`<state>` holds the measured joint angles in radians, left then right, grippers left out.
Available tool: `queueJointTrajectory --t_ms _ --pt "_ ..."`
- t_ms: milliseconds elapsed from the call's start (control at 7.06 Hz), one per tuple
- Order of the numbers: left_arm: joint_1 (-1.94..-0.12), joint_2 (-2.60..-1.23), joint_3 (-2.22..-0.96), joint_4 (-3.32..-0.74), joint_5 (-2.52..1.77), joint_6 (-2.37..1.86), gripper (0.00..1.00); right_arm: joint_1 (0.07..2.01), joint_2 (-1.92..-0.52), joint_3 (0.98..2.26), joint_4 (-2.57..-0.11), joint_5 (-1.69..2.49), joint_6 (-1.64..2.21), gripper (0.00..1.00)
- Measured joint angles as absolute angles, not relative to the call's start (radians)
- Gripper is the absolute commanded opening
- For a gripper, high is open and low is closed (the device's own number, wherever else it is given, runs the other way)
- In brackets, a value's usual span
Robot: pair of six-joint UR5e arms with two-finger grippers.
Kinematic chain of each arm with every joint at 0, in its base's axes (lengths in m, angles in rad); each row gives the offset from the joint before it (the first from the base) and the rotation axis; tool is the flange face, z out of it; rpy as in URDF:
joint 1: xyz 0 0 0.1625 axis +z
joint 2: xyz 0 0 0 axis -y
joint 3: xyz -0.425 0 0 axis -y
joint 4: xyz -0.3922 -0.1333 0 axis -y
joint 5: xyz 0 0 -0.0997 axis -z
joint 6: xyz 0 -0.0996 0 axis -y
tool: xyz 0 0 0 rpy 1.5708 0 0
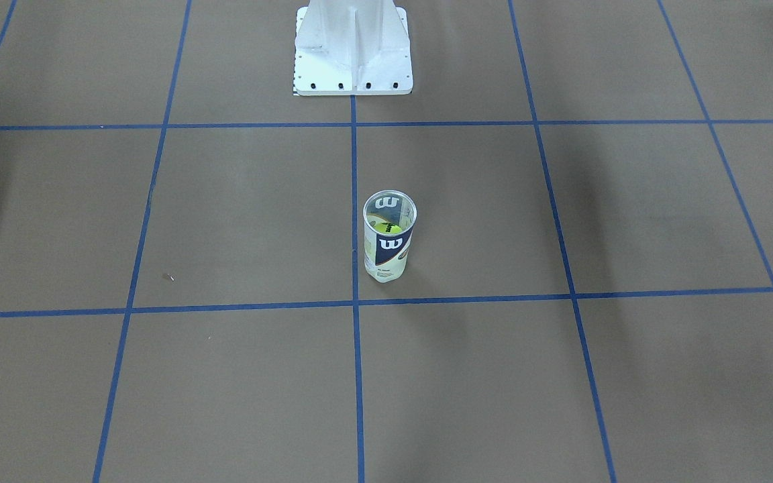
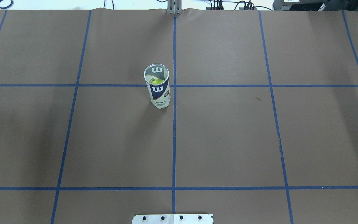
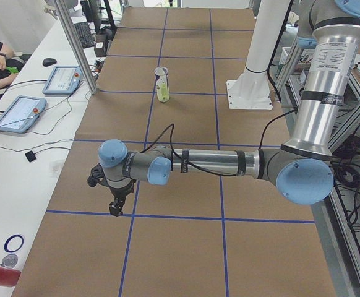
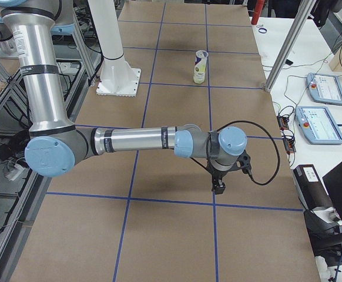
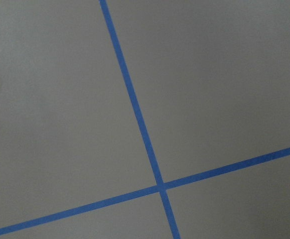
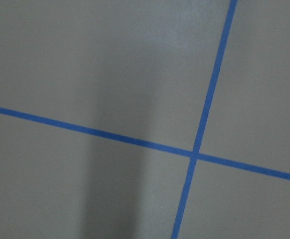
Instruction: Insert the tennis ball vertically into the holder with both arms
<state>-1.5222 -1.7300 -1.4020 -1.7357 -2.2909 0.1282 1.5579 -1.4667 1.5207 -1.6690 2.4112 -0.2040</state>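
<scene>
Broadly, the desk (image 2: 228, 140), papered brown and ruled into squares by blue tape (image 2: 174, 140), carried only one task object near its middle. The left arm (image 3: 217, 164) lay stretched out low over the desk's end on its own side. The right arm (image 4: 136, 141) mirrored it at the opposite end, and each wrist pointed straight down at a tape crossing. That spread, well apart from the centre, read as a parked pose that held both arms clear of the can. Their jaws showed only in the side views, and both pairs were open.

The holder (image 2: 158, 88) stood upright just beside the centre tape line, on the left arm's side. Its mouth was uncapped, and it was presumably set vertical so a ball could drop straight in. A yellow-green tennis ball (image 2: 157, 81) sat inside it, seen down through the mouth; how deep it lay I could not tell. By my reading the insertion was already done, and neither arm was needed to steady the can.
</scene>
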Motion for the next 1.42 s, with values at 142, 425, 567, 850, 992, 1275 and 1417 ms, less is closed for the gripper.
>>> queueJointTrajectory --t_ms 142,425,567,850,992,1275,1417 --pt "-1.537 -1.705 -1.422 -1.726 -2.292 0.150 1.00 1.562 -1.476 1.522 -1.664 2.404 -0.195 1.00" --pt "-1.552 -1.688 -1.508 -1.598 -2.292 0.168 1.00 1.574 -1.478 1.532 -1.666 2.349 -0.180 1.00" --pt "-1.554 -1.674 -1.544 -1.530 -2.292 0.171 1.00 1.581 -1.476 1.547 -1.677 2.332 -0.171 1.00" --pt "-1.554 -1.650 -1.558 -1.485 -2.294 0.172 1.00 1.587 -1.479 1.595 -1.708 2.328 -0.091 1.00" --pt "-1.554 -1.643 -1.556 -1.483 -2.295 0.172 1.00 1.587 -1.484 1.600 -1.711 2.340 -0.068 1.00" --pt "-1.555 -1.629 -1.558 -1.487 -2.296 0.170 1.00 1.588 -1.487 1.600 -1.712 2.366 -0.055 1.00" --pt "-1.555 -1.627 -1.558 -1.489 -2.297 0.169 1.00 1.588 -1.488 1.602 -1.712 2.371 -0.053 1.00"
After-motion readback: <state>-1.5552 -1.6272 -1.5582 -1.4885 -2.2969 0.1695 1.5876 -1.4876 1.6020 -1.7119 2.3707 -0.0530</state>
